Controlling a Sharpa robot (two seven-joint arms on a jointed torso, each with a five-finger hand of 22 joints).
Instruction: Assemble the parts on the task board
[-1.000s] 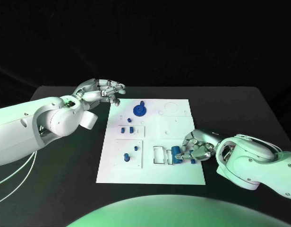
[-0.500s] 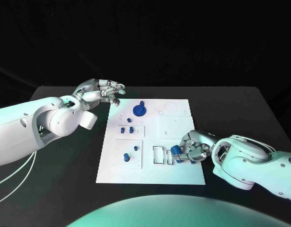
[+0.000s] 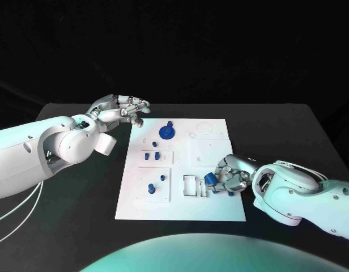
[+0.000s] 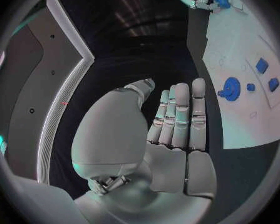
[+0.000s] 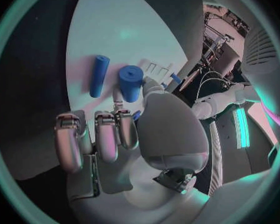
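The right hand has crept leftward at the board's lower right, pinching a blue cylinder, apparently nearing its slot. The left hand stays curled, empty, upper left.

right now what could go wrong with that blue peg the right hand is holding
The right robot hand grips the blue peg only by its lower end, so it might tilt or slip. A second blue peg lies loose close beside it on the white board and could get knocked.
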